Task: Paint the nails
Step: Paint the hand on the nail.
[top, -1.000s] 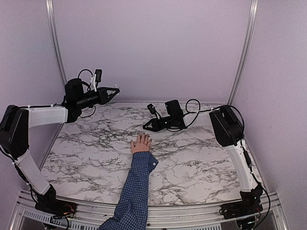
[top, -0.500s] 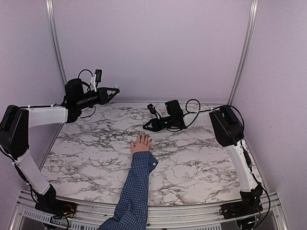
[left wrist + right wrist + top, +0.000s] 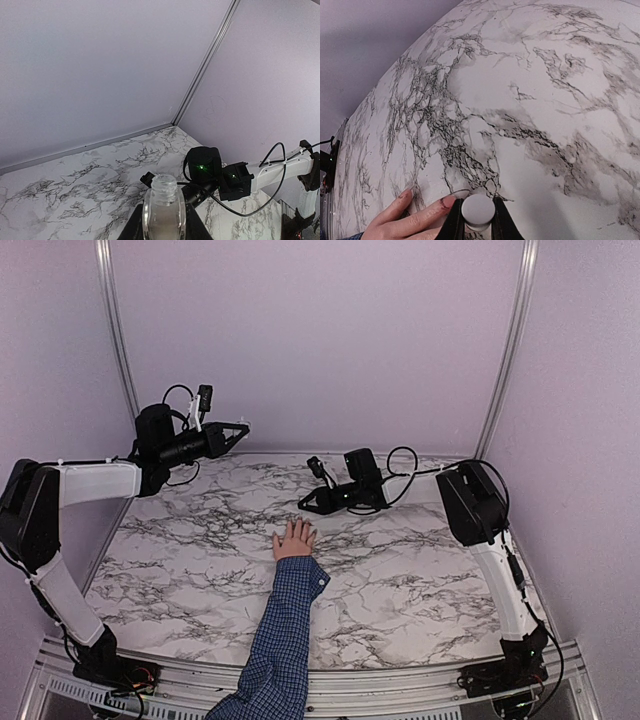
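A small light-skinned hand (image 3: 294,540) in a blue checked sleeve (image 3: 285,625) lies flat on the marble table (image 3: 410,580), fingers pointing to the back. My right gripper (image 3: 306,504) hovers just beyond the fingertips, shut on a round white cap (image 3: 478,210). In the right wrist view the cap sits right beside one nail (image 3: 448,201), which has dark red smears at its edges. Another nail (image 3: 405,192) shows further left. Whatever hangs under the cap is hidden. My left gripper (image 3: 240,428) is raised at the back left, shut on an open clear glass bottle (image 3: 164,215).
My right arm's wrist and its black cable (image 3: 220,175) stretch over the back middle of the table. Lilac walls with metal corner posts (image 3: 508,350) close in the back and sides. A metal rail (image 3: 400,690) runs along the near edge.
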Tool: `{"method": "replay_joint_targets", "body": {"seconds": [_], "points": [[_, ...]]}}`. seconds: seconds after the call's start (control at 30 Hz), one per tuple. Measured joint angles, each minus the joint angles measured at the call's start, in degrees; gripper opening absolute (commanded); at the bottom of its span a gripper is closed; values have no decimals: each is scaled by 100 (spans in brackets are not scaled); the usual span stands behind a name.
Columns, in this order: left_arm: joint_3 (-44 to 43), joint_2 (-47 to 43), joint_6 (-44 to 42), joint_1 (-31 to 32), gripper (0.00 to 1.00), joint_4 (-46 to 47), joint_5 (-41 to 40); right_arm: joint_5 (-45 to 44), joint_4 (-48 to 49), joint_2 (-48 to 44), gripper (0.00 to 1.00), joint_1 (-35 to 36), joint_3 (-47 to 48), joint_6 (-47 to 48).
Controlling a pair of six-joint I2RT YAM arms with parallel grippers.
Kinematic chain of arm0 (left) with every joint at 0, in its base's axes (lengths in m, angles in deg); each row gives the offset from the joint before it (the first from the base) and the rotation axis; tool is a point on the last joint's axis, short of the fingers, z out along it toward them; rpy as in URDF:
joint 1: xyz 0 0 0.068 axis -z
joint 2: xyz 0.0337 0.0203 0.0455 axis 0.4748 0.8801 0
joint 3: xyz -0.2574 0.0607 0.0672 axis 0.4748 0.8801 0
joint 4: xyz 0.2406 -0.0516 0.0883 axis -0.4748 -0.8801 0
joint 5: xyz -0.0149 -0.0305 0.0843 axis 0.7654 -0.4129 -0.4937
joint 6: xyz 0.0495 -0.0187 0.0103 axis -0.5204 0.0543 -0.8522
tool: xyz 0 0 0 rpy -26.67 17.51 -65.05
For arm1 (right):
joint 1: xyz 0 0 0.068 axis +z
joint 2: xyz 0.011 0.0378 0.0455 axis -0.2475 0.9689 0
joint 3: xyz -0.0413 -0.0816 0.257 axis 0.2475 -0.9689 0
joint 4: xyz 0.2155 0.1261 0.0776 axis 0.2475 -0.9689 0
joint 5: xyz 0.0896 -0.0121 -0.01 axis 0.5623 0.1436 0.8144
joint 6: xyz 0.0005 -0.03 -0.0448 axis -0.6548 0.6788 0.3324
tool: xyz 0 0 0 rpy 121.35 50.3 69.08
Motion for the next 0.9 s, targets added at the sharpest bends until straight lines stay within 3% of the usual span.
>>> {"method": "replay_joint_targets", "body": {"seconds": [0.9], "points": [[0,0,0,-2,0,0,2,2,9,46,0,0,184,-48]]}}
